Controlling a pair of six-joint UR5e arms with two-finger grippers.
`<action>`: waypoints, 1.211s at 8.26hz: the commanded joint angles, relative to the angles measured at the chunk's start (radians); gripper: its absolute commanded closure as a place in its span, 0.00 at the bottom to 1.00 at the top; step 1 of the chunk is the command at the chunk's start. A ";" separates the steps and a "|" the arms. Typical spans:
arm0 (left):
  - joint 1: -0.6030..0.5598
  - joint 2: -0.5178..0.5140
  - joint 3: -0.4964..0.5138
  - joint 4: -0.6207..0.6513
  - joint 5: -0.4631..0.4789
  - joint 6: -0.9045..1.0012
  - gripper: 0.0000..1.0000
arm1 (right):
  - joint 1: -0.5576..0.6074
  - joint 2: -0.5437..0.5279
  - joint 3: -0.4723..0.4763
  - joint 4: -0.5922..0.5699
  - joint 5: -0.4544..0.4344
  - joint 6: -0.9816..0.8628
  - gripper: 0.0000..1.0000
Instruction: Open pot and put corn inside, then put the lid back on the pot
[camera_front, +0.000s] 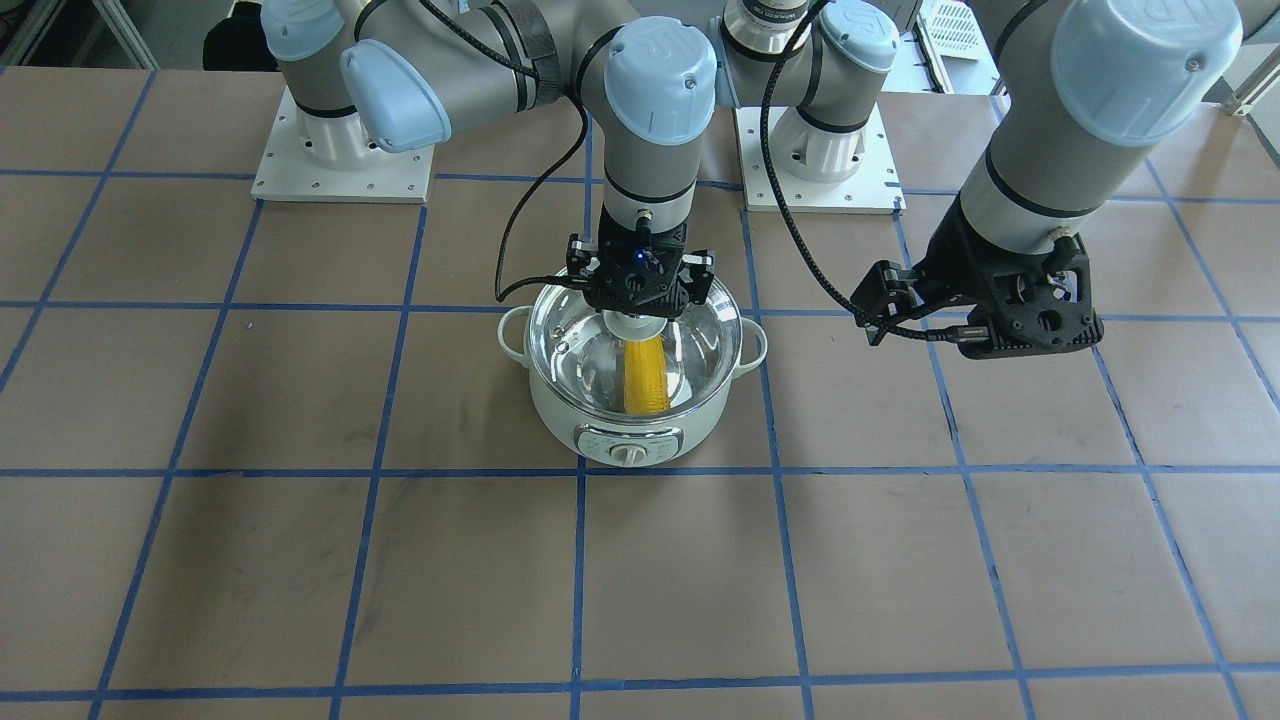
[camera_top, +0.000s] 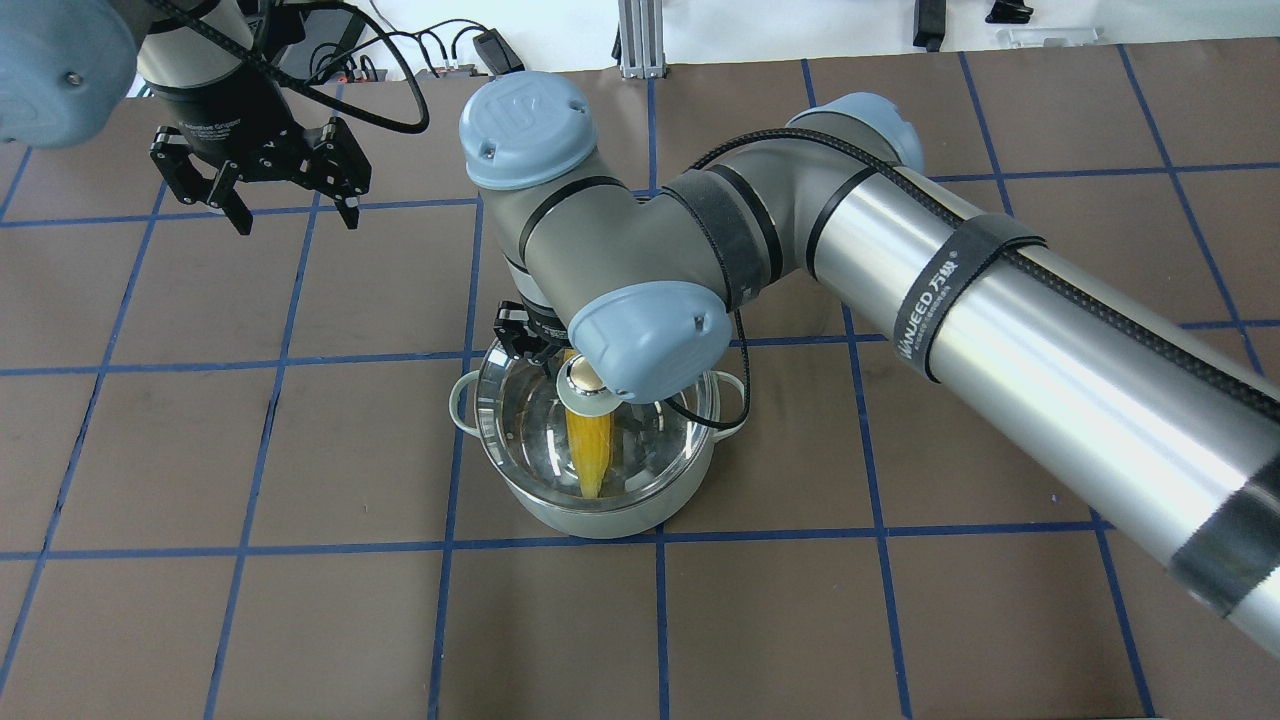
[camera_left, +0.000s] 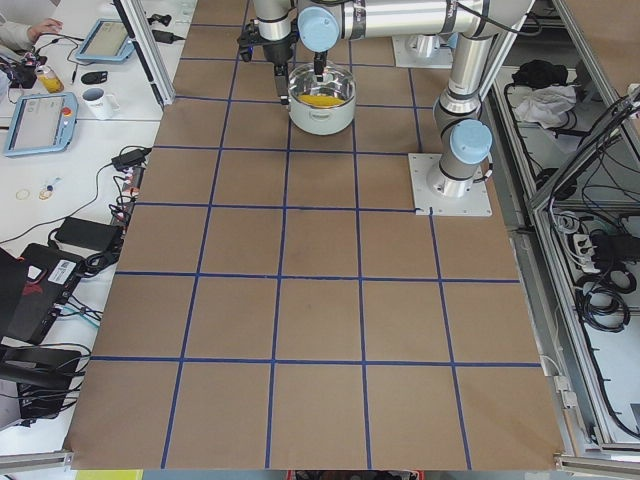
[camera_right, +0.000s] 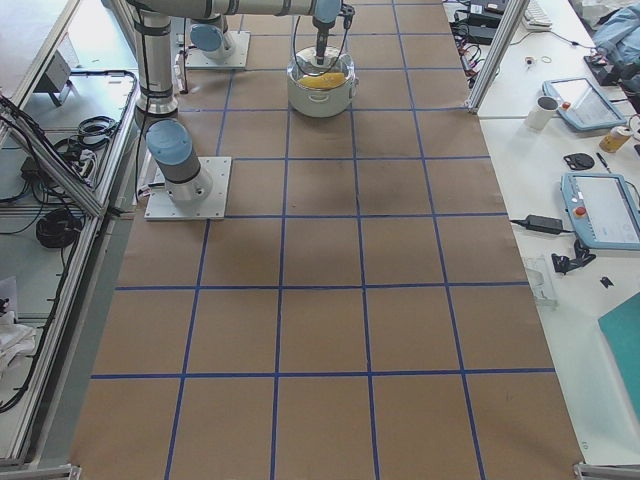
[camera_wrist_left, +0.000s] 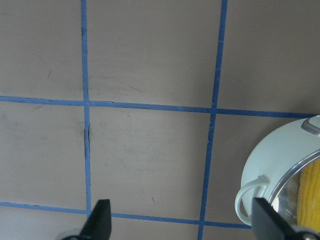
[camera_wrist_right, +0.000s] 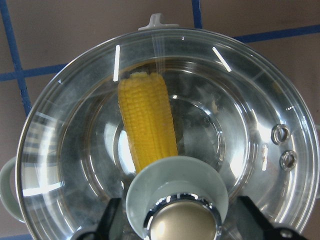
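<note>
The mint-green pot (camera_front: 620, 430) stands at mid-table with the yellow corn (camera_front: 646, 375) lying inside it. The clear glass lid (camera_front: 700, 340) sits on the pot's rim. My right gripper (camera_front: 640, 290) hangs straight over the lid. In the right wrist view its fingers (camera_wrist_right: 112, 220) stand open on either side of the gold knob (camera_wrist_right: 182, 227), with a gap on each side, and the corn (camera_wrist_right: 147, 120) shows through the lid (camera_wrist_right: 240, 125). My left gripper (camera_top: 290, 200) is open and empty, raised to the pot's left. The left wrist view shows the pot's edge (camera_wrist_left: 265, 165).
The brown tabletop (camera_top: 300, 600) carries a blue tape grid. The arms' white mounting plates (camera_front: 345, 165) sit at the robot's side of the table. The right arm's long link (camera_top: 1050, 330) spans above the table's right half. Desks with tablets and a mug (camera_left: 98, 100) flank the table.
</note>
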 joint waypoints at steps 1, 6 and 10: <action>0.000 0.000 -0.001 0.001 0.000 0.000 0.00 | 0.000 0.001 0.000 -0.007 0.009 0.009 0.41; 0.000 0.000 -0.001 0.001 0.000 -0.005 0.00 | -0.001 -0.005 0.000 0.001 0.000 0.009 0.76; 0.000 0.000 -0.001 0.001 -0.002 -0.006 0.00 | -0.001 -0.002 0.000 0.004 0.005 0.011 0.78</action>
